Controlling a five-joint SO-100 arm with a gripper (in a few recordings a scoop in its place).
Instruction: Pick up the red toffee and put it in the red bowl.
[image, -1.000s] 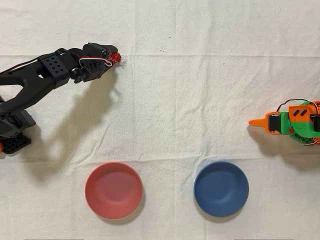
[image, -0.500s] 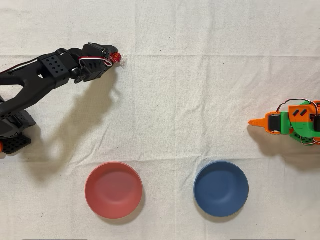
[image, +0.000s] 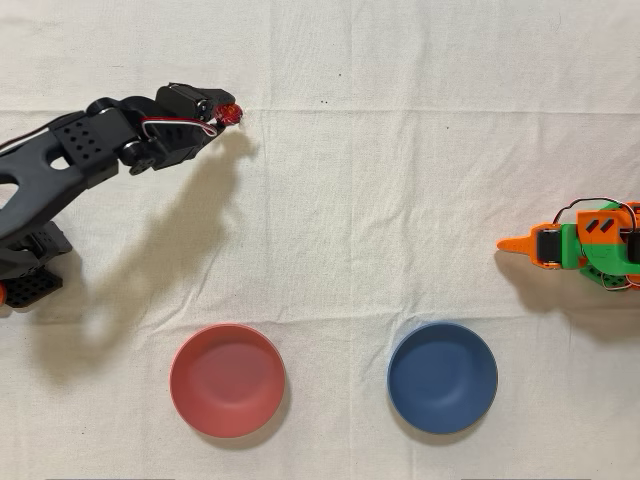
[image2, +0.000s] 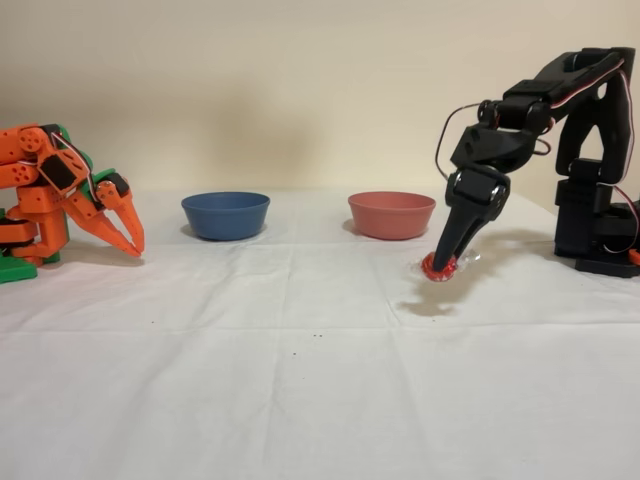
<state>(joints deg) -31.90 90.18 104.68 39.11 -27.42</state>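
Observation:
The red toffee (image: 230, 112) is a small shiny red sweet pinched at the tips of my black gripper (image: 228, 113), at the upper left of the overhead view. In the fixed view my gripper (image2: 440, 265) points down and is shut on the toffee (image2: 438, 268), which hangs just above the cloth with its shadow underneath. The red bowl (image: 227, 380) is empty and lies near the bottom edge of the overhead view, well apart from my gripper. From the side, that bowl (image2: 391, 214) stands behind and to the left of the gripper.
A dark blue bowl (image: 442, 377) sits to the right of the red one in the overhead view and to its left (image2: 225, 214) in the fixed view. The idle orange arm (image: 585, 245) rests at the right edge. A white cloth covers the table.
My arm has risen with the toffee in its grip. The sweet has come off the cloth, and the arm's shadow has drifted away from it.

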